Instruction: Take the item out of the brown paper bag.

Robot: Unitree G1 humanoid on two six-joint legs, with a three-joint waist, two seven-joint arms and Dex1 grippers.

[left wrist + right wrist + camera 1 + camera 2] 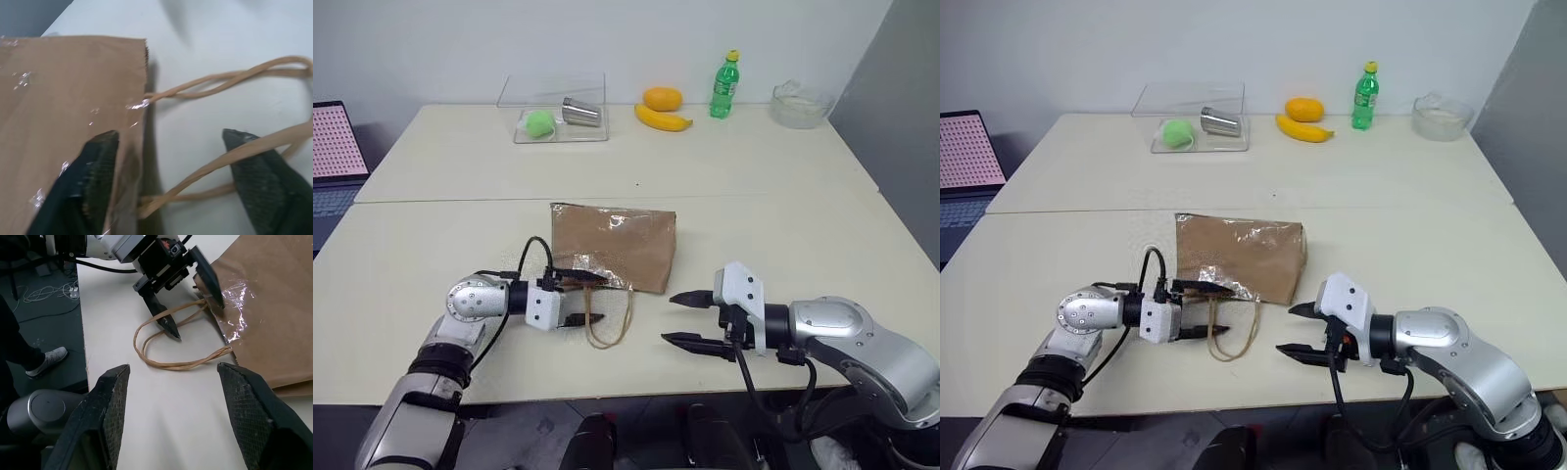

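Brown paper bag (615,246) lies flat at table centre, thin and floppy; we can't see the item. Our left gripper (583,299), jaws parted, straddles its mouth edge at seven o'clock; right gripper (687,319) released.

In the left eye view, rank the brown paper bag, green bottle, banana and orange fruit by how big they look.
1. brown paper bag, clearly largest, though also nearest.
2. green bottle and banana: look alike, so unranked.
3. orange fruit, smallest.
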